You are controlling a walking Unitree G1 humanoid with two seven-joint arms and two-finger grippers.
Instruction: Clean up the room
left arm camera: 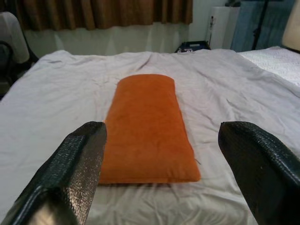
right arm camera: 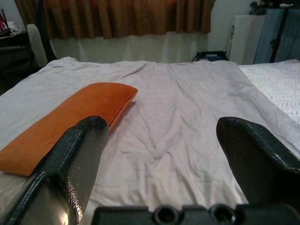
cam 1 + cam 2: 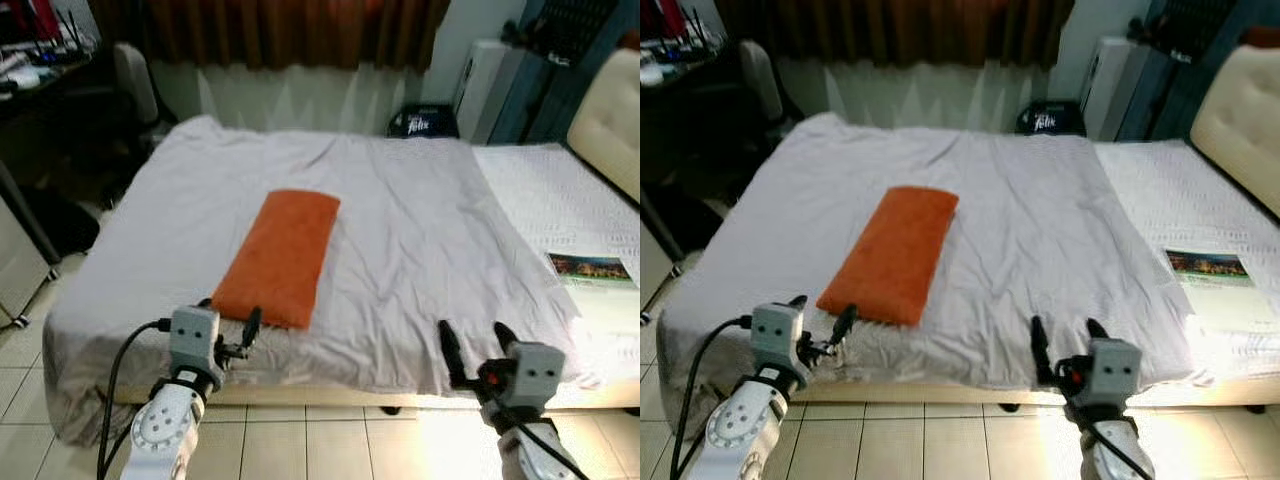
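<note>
Bed (image 3: 420, 250), one orange pillow (image 3: 280, 255)

Brown curtains (image 3: 270, 30) hang behind the bed (image 3: 420, 250); tiled floor (image 3: 330, 445).

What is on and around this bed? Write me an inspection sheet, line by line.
Surface: bed under a wrinkled grey sheet; bare white mattress on the robot's right.
Job's things: orange pillow lying flat near the front edge.
Clutter: printed leaflet on the mattress.
Grippers: left gripper open, at the pillow's near end; right gripper open, at the bed edge.
Cables: black cable on the left arm.
Surroundings: brown curtain, chair, tiled floor.
</note>
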